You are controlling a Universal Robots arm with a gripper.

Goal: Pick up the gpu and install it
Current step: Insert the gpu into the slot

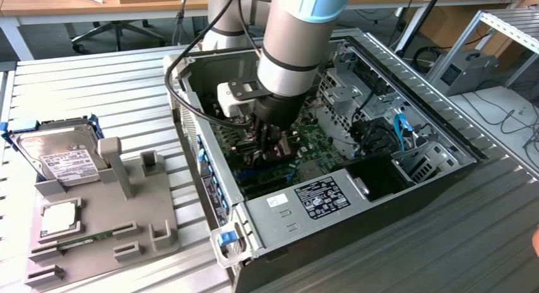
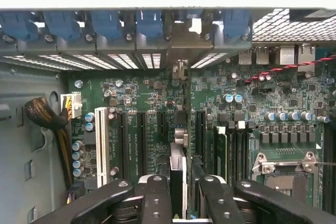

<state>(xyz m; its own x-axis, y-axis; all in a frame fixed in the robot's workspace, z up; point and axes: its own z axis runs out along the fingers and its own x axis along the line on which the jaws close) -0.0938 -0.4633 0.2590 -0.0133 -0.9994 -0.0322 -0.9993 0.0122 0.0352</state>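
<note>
My gripper (image 1: 274,148) reaches down into the open computer case (image 1: 354,198), low over the green motherboard (image 2: 136,93). In the wrist view the gpu (image 2: 178,161) shows edge-on as a thin upright card between the two black fingers (image 2: 157,198), and the gripper (image 2: 181,195) is shut on it. The card runs along the expansion slots (image 2: 142,135). Its silver end bracket (image 2: 181,40) lies against the case's rear wall, among the blue slot clips. Whether its lower edge sits in a slot is hidden by the card itself.
A grey parts fixture (image 1: 110,223) lies on the slatted table at the exterior view's left. It carries a silver hard drive (image 1: 55,154), a processor (image 1: 59,217) and a memory stick (image 1: 84,239). Black cables (image 1: 181,84) hang beside the arm. Metal cage (image 1: 421,160) work and cables fill the case's right side.
</note>
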